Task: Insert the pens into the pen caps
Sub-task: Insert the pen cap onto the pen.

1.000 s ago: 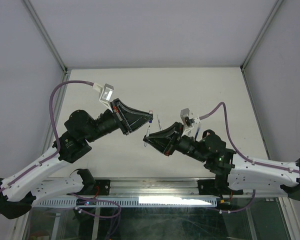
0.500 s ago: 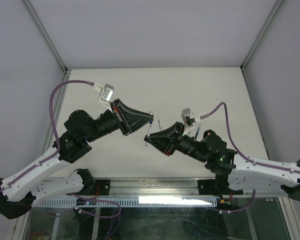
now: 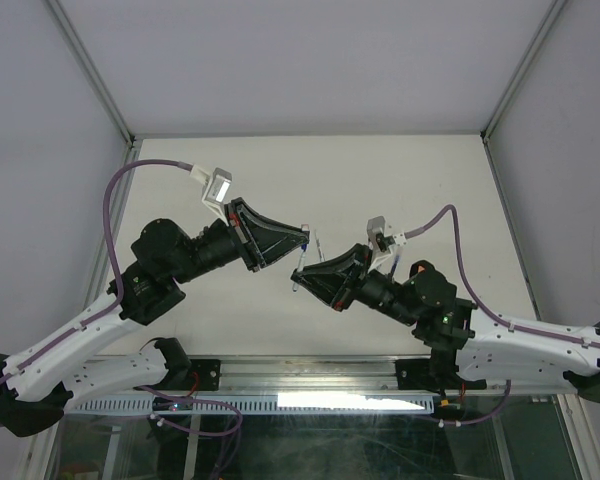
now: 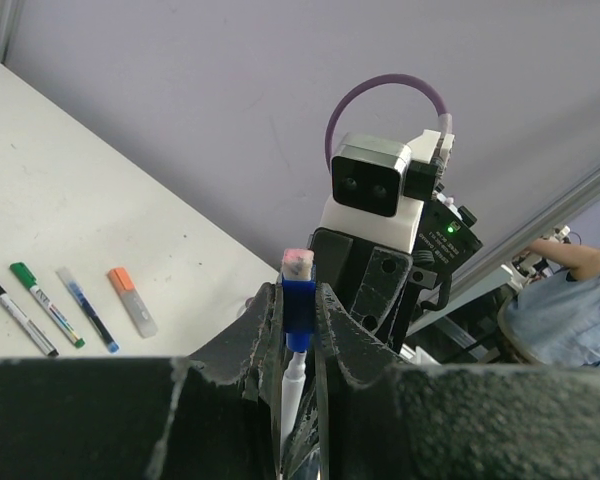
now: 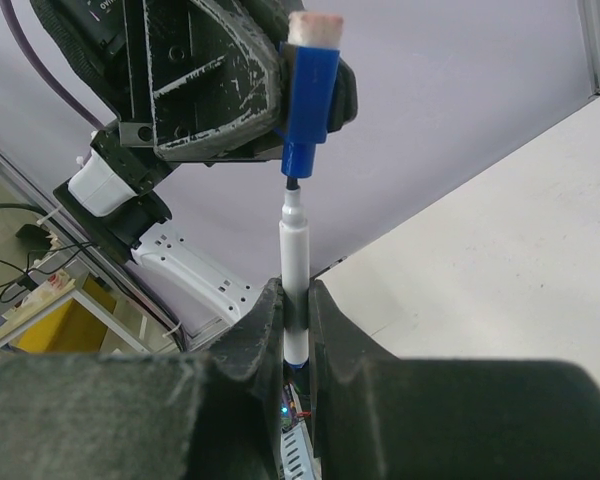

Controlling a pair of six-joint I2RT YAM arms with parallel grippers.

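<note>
Left jaws' clenched blue cap [image 5: 308,95] has neared the right jaws' grasped pen [image 5: 295,260]; tip at its 6 o'clock mouth, insertion-ready.

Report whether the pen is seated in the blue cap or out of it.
Not seated. On the pen, only the dark tip meets the mouth of the blue cap; the whole white barrel shows below.

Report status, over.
Left gripper shut on blue cap. Right gripper shut on pen. Pen tip at cap mouth, not seated. Nothing between them.
</note>
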